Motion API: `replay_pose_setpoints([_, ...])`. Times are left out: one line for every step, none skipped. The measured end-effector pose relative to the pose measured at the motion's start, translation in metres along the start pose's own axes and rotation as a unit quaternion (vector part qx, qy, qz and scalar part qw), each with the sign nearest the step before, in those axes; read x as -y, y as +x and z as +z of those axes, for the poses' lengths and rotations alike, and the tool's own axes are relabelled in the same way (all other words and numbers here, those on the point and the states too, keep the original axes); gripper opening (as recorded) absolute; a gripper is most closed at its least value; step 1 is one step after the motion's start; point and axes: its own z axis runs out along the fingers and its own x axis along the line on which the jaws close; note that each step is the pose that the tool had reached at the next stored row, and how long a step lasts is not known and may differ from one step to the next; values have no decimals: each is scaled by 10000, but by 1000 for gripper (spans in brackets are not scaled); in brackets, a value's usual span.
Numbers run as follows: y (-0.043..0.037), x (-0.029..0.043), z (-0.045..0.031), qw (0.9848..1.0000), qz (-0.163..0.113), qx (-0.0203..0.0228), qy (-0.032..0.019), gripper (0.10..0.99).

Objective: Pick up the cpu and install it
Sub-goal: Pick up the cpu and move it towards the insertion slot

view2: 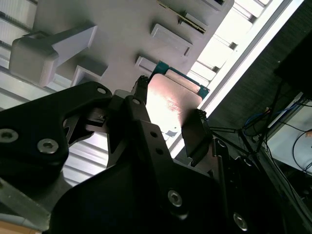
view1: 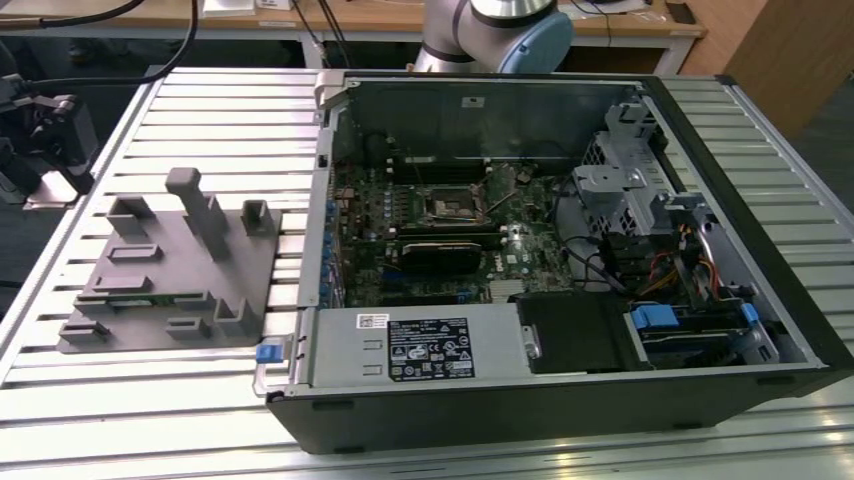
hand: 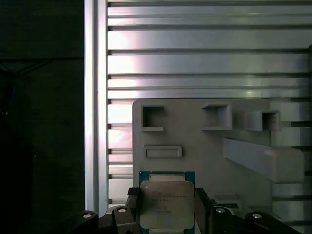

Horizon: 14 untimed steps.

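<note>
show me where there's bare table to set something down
Bare table slats run between the grey holder and the near edge in the exterior view, and again behind it to the far edge. The gap between holder and computer case is narrow; inside the case is crowded. The hand grips the chip by the holder.

Exterior view high above case and grey fixture; both wrist views close over that same fixture

The cpu has a pale, satin metal lid over a green board edge. The gripper is matt black with shiny screws. The table is ribbed, glossy bare metal. The fixture is matt grey plastic.
</note>
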Motion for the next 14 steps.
replay_pose_setpoints([0,0,-2,10000,0,0,0,533])
replay_pose_setpoints([0,0,-4,10000,0,0,0,533])
replay_pose_setpoints([0,0,-6,10000,0,0,0,533])
replay_pose_setpoints([0,-1,-8,10000,0,0,0,533])
replay_pose_setpoints([0,0,-10,10000,0,0,0,533])
replay_pose_setpoints([0,-1,-12,10000,0,0,0,533])
replay_pose_setpoints([0,-1,-14,10000,0,0,0,533])
replay_pose_setpoints([0,-1,-15,10000,0,0,0,533])
replay_pose_setpoints([0,-1,-17,10000,0,0,0,533])
replay_pose_setpoints([0,-1,-19,10000,0,0,0,533])
replay_pose_setpoints([0,-1,-21,10000,0,0,0,533])
replay_pose_setpoints([0,-1,-24,10000,0,0,0,533])
replay_pose_setpoints([0,-1,-26,10000,0,0,0,533])
replay_pose_setpoints([0,-1,-28,10000,0,0,0,533])
